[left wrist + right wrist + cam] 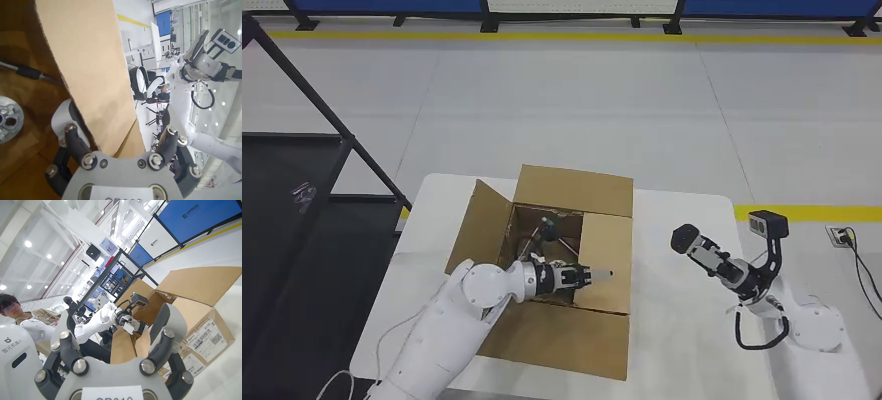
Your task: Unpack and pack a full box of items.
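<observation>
1. The box (574, 190) stands in the middle of the table (682, 340) with its flaps undone, so its inside can be reached from above.
2. The left gripper (113, 117) is at the right-hand flap (85, 56), the one on the side of the other arm. Its jaws are spread and straddle the cardboard's edge, one inside the box and one outside. They are released and do not pinch the flap.
3. This flap seems to lean in over the opening and cover part of it. I judge that the jaws are set astride it so they can close on it and fold it back out of the way.
4. The contents lie low inside the box: a silver metal hub (9, 121) on the floor, and a thin metal rod with a black sleeve (28, 73) that runs in behind the flap. Neither is touched, so the unpacking looks barely begun. The rod could be hard to reach until the flap is turned out.
5. The right gripper (116, 315) hangs above the table, well apart from the box on its right. Its jaws are released and empty and face the box. It is probably held there to leave the left arm room at the opening.
</observation>
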Tool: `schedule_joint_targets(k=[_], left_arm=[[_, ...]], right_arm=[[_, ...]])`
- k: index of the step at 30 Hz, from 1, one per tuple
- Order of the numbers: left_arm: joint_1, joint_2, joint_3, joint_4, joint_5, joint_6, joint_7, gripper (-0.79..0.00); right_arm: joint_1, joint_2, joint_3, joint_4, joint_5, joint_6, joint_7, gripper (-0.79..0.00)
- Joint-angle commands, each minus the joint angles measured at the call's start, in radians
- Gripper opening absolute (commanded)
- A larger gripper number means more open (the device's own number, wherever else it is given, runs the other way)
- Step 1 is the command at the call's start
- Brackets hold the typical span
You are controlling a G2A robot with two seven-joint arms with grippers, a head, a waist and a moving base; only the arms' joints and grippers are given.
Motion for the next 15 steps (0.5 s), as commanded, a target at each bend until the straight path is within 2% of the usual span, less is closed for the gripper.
schedule_joint_targets(k=[1, 5, 10, 15], left_arm=[[0.0, -0.001, -0.002, -0.009, -0.003, -0.013, 0.013, 0.0], [0.012, 0.001, -0.018, -0.048, -0.003, -0.023, 0.045, 0.0], [0.042, 0.0, -0.025, -0.142, 0.018, -0.046, 0.124, 0.0], [0.036, -0.014, 0.011, -0.176, 0.01, -0.085, 0.174, 0.0]], right_arm=[[-0.001, 0.004, -0.001, 0.0, 0.002, -0.003, -0.003, 0.0], [0.0, 0.011, -0.005, 0.009, 0.02, -0.018, -0.008, 0.0], [-0.003, 0.019, -0.004, 0.024, 0.045, -0.042, -0.015, 0.0], [-0.015, 0.028, 0.007, 0.031, 0.1, -0.076, -0.017, 0.0]])
